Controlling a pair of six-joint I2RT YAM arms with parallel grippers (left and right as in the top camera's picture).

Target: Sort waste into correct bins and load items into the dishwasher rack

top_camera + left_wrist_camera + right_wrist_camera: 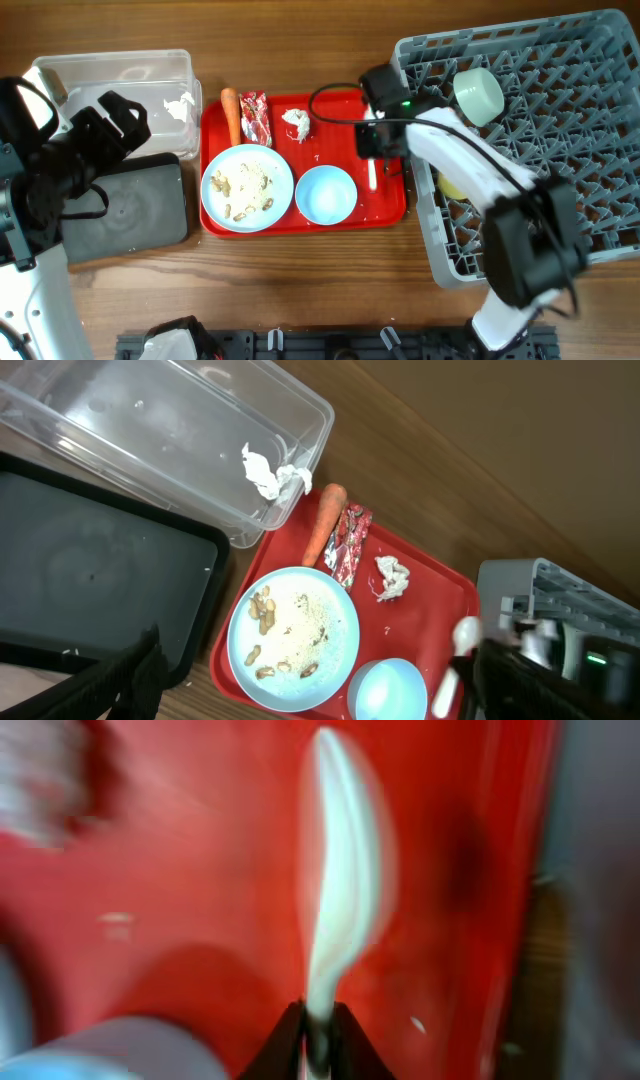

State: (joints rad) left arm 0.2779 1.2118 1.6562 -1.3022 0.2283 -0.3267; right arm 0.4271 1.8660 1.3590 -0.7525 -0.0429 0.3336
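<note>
My right gripper (374,148) is shut on the handle of the white spoon (335,870), low over the right side of the red tray (385,205). The tray also holds the plate (247,187) with food scraps, the light-blue bowl (325,195), the carrot (231,113), the wrapper (256,118) and a tissue (296,123). The mint bowl (478,95) lies in the grey rack (590,60). The yellow cup (450,186) is half hidden there by my arm. My left gripper (105,125) is open and empty above the black tray (130,215) and clear tub (110,70).
Another crumpled tissue (270,475) lies inside the clear tub (150,420). The black tray (90,580) has nothing in it. The rack stands right against the red tray's right edge. Bare wood table lies in front of the trays.
</note>
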